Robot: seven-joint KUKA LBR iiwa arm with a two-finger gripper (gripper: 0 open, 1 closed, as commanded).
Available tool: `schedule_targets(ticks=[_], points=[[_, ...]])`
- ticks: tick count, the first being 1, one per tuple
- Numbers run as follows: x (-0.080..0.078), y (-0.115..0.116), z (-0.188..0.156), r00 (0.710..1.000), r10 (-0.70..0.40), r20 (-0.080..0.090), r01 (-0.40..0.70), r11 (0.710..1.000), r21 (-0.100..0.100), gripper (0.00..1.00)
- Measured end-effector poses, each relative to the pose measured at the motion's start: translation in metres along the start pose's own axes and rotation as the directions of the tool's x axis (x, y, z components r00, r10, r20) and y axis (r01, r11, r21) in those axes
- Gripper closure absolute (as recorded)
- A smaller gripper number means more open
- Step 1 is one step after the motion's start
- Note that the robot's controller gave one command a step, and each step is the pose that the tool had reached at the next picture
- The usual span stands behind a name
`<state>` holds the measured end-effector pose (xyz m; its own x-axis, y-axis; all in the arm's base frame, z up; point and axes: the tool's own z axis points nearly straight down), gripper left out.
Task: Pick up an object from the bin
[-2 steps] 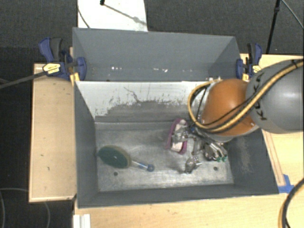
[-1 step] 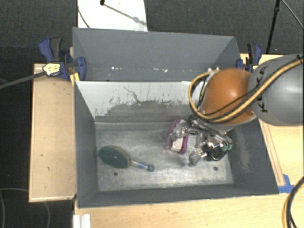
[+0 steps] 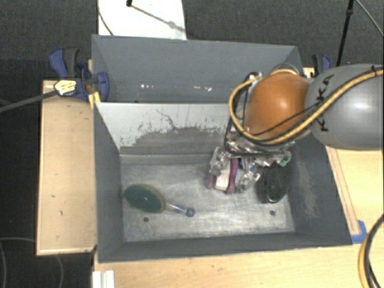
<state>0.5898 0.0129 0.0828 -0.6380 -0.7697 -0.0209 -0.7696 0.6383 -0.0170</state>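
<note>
My gripper (image 3: 239,164) is down near the bin floor, right of the middle, under the orange dome. A small purple and white thing (image 3: 226,177) lies right beneath it, partly hidden by it. Just to the right, a black oval thing (image 3: 273,185) rests on the floor, close beside the gripper. Whether the gripper grips the purple and white thing is hidden.
A round dark green pad with a thin blue handle (image 3: 144,198) lies on the floor at the front left, well away from the gripper. The arm comes in from the right over the bin's right wall.
</note>
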Motion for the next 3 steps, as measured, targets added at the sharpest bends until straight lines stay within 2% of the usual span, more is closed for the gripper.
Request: schedule_targets(ticks=[1,2,3], points=[[0.043,0.033,-0.014,0.949,-0.315,-0.014,0.315,0.949,-0.023,0.0],[0.058,-0.016,-0.032,0.895,-0.445,-0.01,0.445,0.895,-0.02,0.0],[0.109,-0.077,-0.01,0.84,-0.543,0.003,0.542,0.84,-0.026,0.0]])
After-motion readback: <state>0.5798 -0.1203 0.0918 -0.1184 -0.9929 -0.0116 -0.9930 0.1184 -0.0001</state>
